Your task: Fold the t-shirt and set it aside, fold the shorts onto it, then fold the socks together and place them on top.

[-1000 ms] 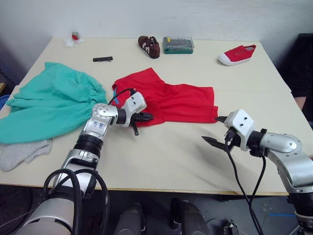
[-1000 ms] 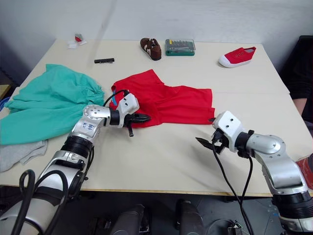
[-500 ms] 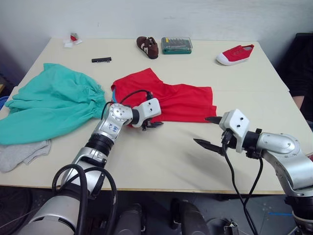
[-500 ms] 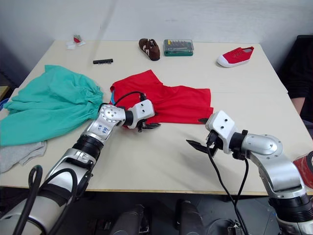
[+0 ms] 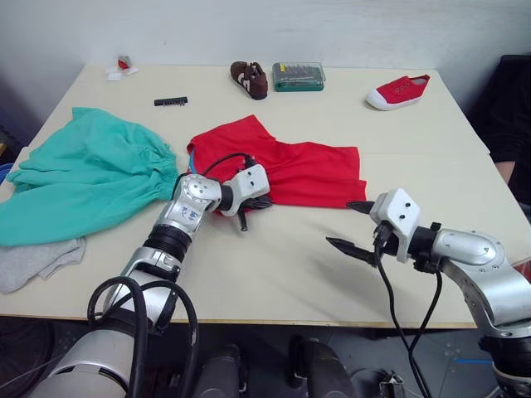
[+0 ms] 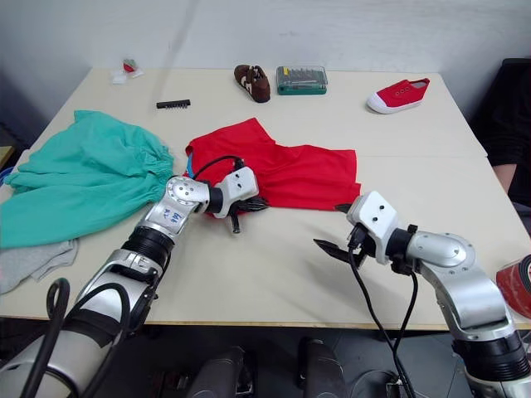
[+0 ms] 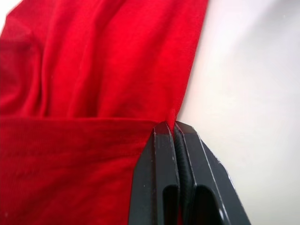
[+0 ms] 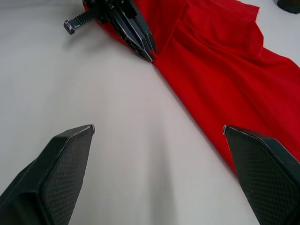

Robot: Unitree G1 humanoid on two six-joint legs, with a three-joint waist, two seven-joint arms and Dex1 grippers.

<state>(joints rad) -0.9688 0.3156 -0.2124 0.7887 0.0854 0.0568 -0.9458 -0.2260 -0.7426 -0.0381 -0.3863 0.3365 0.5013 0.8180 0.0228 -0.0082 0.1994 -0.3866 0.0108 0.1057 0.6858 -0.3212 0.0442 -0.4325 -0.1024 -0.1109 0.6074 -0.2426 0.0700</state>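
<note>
Along the tabletop's [image 5: 274, 274] far edge: brown shoe [image 5: 250, 79], green bit case [image 5: 299, 76], red sneaker [image 5: 399, 91], black bit strip [image 5: 171, 101], small scraps [image 5: 121, 68] at the far left corner.

The left arm reaches forward and inward, low over the tabletop [image 5: 274, 265]. Its left claw [image 7: 174, 127] has both black fingers pressed together, pinching the near hem of the t-shirt [image 5: 307, 172]. The right arm is bent inward, with the right claw [image 5: 353, 225] just above the tabletop, fingers spread wide apart, holding nothing.
</note>
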